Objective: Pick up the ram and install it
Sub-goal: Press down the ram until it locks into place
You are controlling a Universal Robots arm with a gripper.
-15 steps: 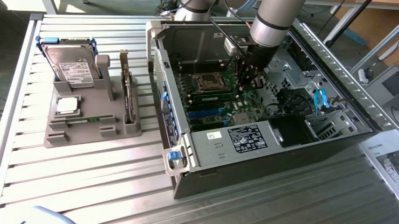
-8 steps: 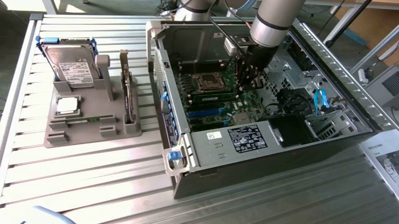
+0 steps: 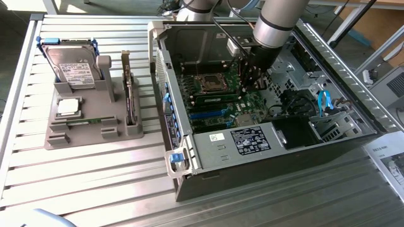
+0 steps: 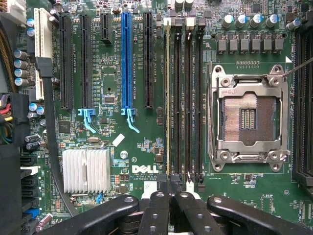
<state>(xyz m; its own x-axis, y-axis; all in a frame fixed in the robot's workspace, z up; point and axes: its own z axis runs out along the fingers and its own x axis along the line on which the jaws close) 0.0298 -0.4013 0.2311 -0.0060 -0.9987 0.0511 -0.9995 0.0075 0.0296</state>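
Note:
The ram (image 4: 168, 98) stands on edge in the memory slot nearest the expansion slots, a thin green-gold line along the full slot. In the exterior view the ram (image 3: 215, 99) is a green stick beside the processor socket (image 3: 210, 83) inside the open computer case (image 3: 252, 142). My gripper (image 4: 170, 188) is shut, its black fingertips (image 4: 161, 196) pressed together right at one end of the ram. They do not pinch it; whether they rest on its top edge, I cannot tell. From outside, the gripper (image 3: 252, 89) reaches down into the case at the ram's end toward the exterior view's right.
The empty processor socket (image 4: 247, 117) and free memory slots (image 4: 188, 98) lie beside the ram. A grey holder (image 3: 94, 137) at the exterior view's left carries a hard drive (image 3: 73, 66), an upright card (image 3: 129, 99), a square chip (image 3: 68, 106) and a green strip (image 3: 82, 121).

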